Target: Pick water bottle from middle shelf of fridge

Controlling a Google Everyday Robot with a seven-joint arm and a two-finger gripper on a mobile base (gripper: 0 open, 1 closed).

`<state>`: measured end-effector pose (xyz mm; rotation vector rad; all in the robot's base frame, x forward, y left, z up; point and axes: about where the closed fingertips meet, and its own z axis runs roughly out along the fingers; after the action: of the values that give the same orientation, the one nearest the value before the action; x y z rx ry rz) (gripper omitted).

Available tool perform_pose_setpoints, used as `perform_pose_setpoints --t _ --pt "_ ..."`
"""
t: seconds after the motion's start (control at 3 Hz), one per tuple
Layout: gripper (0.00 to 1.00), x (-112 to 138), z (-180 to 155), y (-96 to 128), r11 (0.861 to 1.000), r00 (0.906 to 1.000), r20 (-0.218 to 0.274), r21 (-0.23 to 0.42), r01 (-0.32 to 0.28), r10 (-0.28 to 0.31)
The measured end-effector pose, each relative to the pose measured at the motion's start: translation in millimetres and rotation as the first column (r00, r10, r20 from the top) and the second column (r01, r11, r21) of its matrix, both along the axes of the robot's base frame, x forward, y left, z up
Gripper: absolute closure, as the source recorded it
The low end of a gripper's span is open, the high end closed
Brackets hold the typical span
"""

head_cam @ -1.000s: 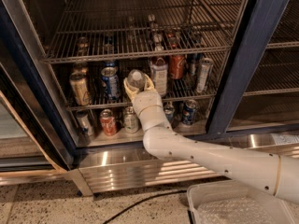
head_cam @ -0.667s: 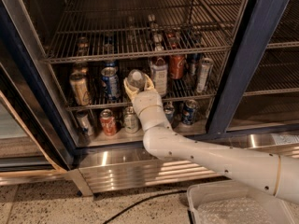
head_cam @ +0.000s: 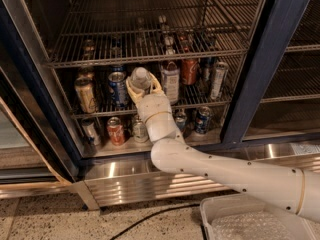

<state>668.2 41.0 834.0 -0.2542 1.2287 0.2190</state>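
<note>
The water bottle [head_cam: 141,77], clear with a pale cap, is held just above the middle shelf [head_cam: 100,112], a wire rack in the open fridge [head_cam: 256,69]. My gripper [head_cam: 143,88] is inside the fridge at that shelf, and its yellowish fingers [head_cam: 131,89] sit on either side of the bottle and close on its body. Only the bottle's cap and shoulder show above the fingers. My white arm [head_cam: 220,169] reaches in from the lower right.
On the middle shelf stand a gold can [head_cam: 86,95], a blue can [head_cam: 118,88], a dark-capped bottle with a white label [head_cam: 170,80], a red can [head_cam: 189,71] and a tall silver can [head_cam: 218,80]. Several cans stand on the floor below. A white bin [head_cam: 250,223] is at the lower right.
</note>
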Motion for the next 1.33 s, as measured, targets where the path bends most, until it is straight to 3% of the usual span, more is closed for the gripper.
perform_pose_setpoints --t 0.33,0.67,1.0,1.33 --pt "1.00 -31 35 -1 0.999 0.9936 0.109 0.027 -0.030 0.027" --pt "1.00 -65 55 -17 0.999 0.9846 0.174 0.030 -0.020 0.015" --pt "1.00 -111 75 -39 0.999 0.9858 0.168 0.041 -0.011 0.004" --pt "1.00 -120 73 -33 0.999 0.9876 0.155 0.041 -0.034 0.027"
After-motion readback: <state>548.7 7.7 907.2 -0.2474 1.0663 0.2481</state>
